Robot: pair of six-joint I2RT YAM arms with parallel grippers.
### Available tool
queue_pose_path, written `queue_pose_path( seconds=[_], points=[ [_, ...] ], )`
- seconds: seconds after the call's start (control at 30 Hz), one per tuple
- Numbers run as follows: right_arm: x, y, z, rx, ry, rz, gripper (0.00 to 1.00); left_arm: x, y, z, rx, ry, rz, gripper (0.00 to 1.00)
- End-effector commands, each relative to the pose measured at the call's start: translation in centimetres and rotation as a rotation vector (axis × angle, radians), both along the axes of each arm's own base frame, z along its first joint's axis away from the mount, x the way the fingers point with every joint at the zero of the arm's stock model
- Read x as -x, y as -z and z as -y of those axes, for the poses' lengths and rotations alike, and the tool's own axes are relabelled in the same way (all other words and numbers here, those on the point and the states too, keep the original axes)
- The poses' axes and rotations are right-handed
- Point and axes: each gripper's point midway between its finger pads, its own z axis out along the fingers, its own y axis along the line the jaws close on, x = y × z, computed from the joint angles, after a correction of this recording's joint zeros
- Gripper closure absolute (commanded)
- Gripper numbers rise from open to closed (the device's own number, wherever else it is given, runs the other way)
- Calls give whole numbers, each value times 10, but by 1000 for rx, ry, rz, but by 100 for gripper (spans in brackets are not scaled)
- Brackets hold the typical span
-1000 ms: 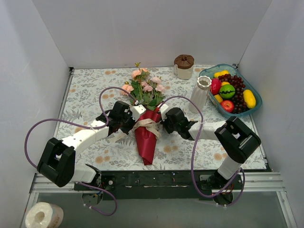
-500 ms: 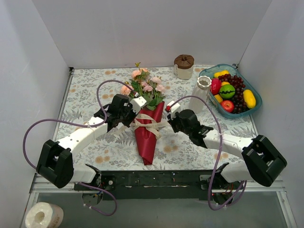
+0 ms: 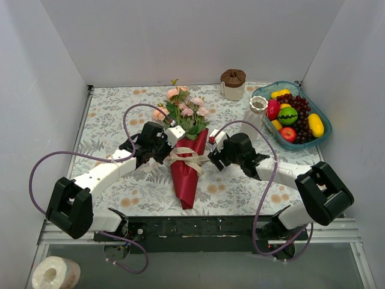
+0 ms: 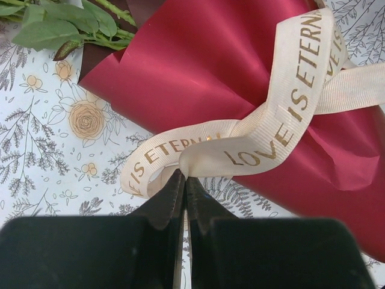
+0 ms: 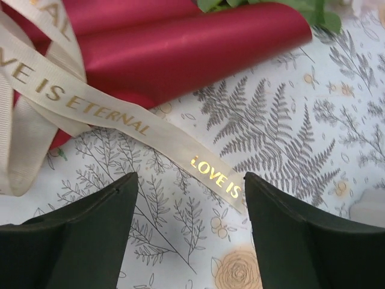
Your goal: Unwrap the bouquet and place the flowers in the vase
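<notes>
Bouquet (image 3: 186, 158) lies mid-table, cone tip toward six o'clock, flowers (image 3: 183, 111) toward twelve; vase (image 3: 255, 120) stands at its two o'clock. Left gripper (image 4: 183, 179) jaws are together, pinching a loop of ribbon (image 4: 289, 108) on the cone's nine o'clock side. Right gripper (image 5: 191, 198) jaws stand apart around a loose ribbon tail at three o'clock. Ribbon looks light, limp and slick; paper (image 4: 198, 66) likely creases, so the tail end seems the best hold

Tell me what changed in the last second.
The right end effector drew the tail of the cream ribbon rightward and now stands open over it. The left end effector stays shut on the ribbon loop; the maroon paper-wrapped rose bouquet and white ribbed vase haven't moved.
</notes>
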Motion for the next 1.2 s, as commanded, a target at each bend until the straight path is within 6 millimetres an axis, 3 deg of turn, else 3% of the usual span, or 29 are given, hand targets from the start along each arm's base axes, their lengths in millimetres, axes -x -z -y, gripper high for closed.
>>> queue_pose_path(
  seconds=[0.0, 0.07, 0.33, 0.63, 0.8, 0.9, 1.0, 1.17],
  points=[
    [-4, -22, -35, -78, -195, 6, 20, -2, -12, -2, 6, 4, 40, 100],
    [-2, -15, -38, -57, -222, -50, 18, -2, -12, -1, 10, 6, 38, 100],
    [-5, -18, -54, -102, -343, -105, 21, 0, -10, -3, 7, 2, 34, 100],
    [0, 13, -52, -78, -356, -220, 25, 1, -11, -6, 7, -5, 44, 100],
    [1, 19, -50, -79, -343, -233, 27, -1, -12, -4, 11, -4, 45, 100],
    [-3, 24, -49, -67, -319, -233, 33, -1, -12, -5, 11, -6, 45, 100],
    [-5, 29, -49, -61, -305, -248, 51, -1, -13, -5, 12, -6, 47, 100],
    [-12, 31, -48, -64, -270, -233, 67, 1, -12, -6, 8, -3, 50, 100]
  ],
)
